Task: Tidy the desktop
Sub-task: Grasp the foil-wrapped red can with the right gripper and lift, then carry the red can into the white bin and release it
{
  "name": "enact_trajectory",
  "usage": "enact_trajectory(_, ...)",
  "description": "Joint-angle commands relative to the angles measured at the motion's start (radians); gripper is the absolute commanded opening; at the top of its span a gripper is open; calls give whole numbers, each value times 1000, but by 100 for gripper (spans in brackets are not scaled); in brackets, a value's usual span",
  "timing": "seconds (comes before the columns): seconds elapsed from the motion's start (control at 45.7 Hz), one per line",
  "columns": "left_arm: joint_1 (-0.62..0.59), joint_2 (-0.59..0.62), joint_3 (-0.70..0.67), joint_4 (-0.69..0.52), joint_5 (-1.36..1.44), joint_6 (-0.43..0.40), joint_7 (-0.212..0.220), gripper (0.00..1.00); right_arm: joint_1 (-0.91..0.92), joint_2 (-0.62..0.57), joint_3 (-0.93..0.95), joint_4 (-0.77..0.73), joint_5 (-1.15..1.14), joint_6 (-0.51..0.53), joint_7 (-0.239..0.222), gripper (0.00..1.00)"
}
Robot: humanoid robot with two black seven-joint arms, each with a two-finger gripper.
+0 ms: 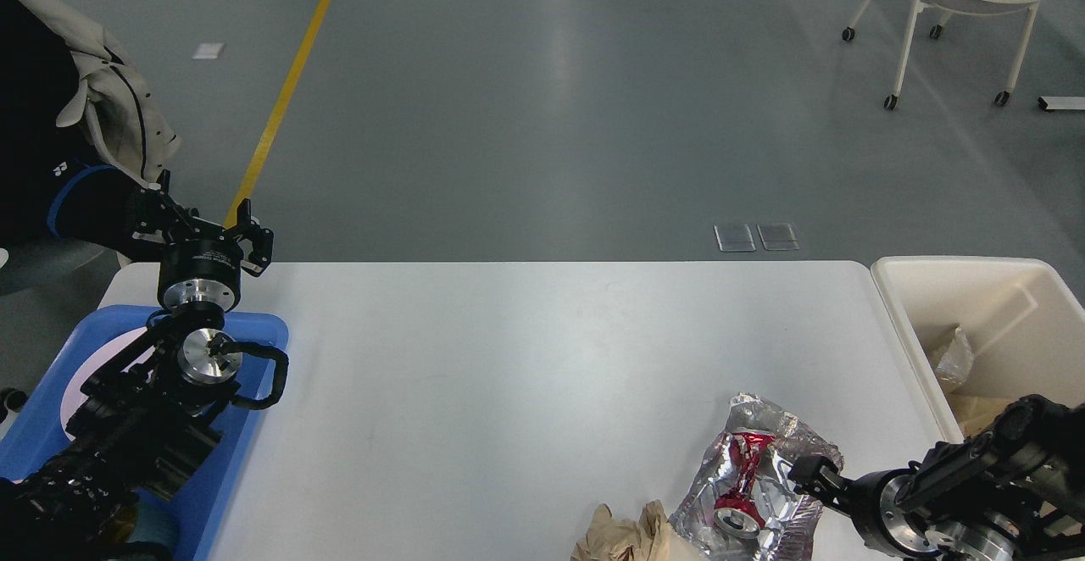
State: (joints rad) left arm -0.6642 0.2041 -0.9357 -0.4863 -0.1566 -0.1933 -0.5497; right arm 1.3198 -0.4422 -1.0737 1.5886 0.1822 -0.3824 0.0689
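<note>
The white desktop (509,374) fills the middle of the head view. A crumpled silvery see-through bag with a crushed red can in it lies on it near the front edge, with crumpled brown paper (623,536) just to its left. My right gripper (804,474) comes in low from the bottom right, and its dark tip is at the bag's right edge. Its fingers cannot be told apart. My left gripper (203,235) is open and empty at the table's far left edge, above the blue tray (254,425).
A cream rectangular bin (975,277) stands off the table's right end with paper and plastic scraps inside. The blue tray holds a white plate (93,366), mostly hidden by my left arm. A person's gloved arm (93,120) is at the far left. A chair (958,2) stands far back right.
</note>
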Motion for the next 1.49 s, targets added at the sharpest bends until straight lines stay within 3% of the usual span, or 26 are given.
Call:
enact_trajectory(0.0, 0, 0, 0, 0, 0, 0, 1, 98, -66, 16, 21, -58, 0, -30, 9, 80)
enact_trajectory(0.044, 0, 0, 0, 0, 0, 0, 1, 98, -88, 23, 29, -75, 0, -41, 21, 69)
enact_trajectory(0.131, 0, 0, 0, 0, 0, 0, 1, 98, -117, 45, 35, -91, -1, -64, 34, 34)
enact_trajectory(0.175, 0, 0, 0, 0, 0, 0, 1, 98, -123, 51, 34, -93, -1, -73, 32, 24)
enact_trajectory(0.241, 0, 0, 0, 0, -1, 0, 1, 98, -123, 51, 34, -90, -3, -79, 34, 17)
enact_trajectory(0.285, 0, 0, 0, 0, 0, 0, 1, 98, -122, 51, 34, -84, -6, -79, 35, 0)
enact_trajectory(0.46, 0, 0, 0, 0, 0, 0, 0, 98, -139, 54, 34, -53, -4, -202, 41, 0)
enact_trajectory(0.942, 0, 0, 0, 0, 0, 0, 1, 98, -117, 40, 14, -49, -4, -220, 41, 0)
enact_trajectory(1.051, 0, 0, 0, 0, 0, 0, -1, 98, -13, 30, -57, -39, -7, -217, 43, 0)
enact_trajectory(1.182, 0, 0, 0, 0, 0, 0, 1, 98, 250, 30, -189, 37, -15, -198, 43, 0)
enact_trajectory(1.314, 0, 0, 0, 0, 0, 0, 1, 98, 536, 39, -275, 80, -20, -55, 45, 0)
enact_trajectory(1.467, 0, 0, 0, 0, 0, 0, 1, 98, 818, 66, -290, 90, -21, 406, 43, 0)
